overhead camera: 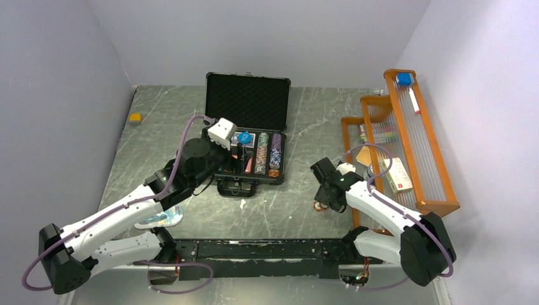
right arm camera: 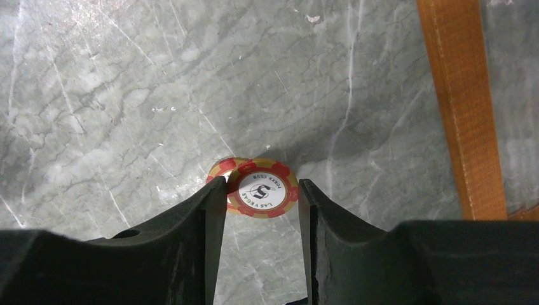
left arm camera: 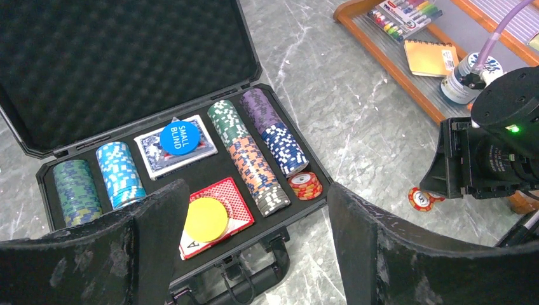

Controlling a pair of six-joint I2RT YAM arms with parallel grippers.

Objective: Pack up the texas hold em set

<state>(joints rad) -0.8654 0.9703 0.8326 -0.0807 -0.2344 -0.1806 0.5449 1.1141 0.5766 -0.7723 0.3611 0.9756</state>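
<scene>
Red chip [right arm camera: 265,189] between right gripper's [right arm camera: 262,197] jaws.

Glossy marbled table [right arm camera: 127,95] — matt egg-crate foam lining [left arm camera: 114,57], orange wooden rack [right arm camera: 457,95]

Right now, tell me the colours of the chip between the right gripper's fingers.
Red and yellow edge, white centre on the poker chip; clearest in the right wrist view.

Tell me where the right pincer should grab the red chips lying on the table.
Grip the red chips across their rims, coming straight down. They lie flat on the marble table as a short, slightly offset stack, so only the edges offer purchase. The right pincer already straddles them, jaws open.
</scene>
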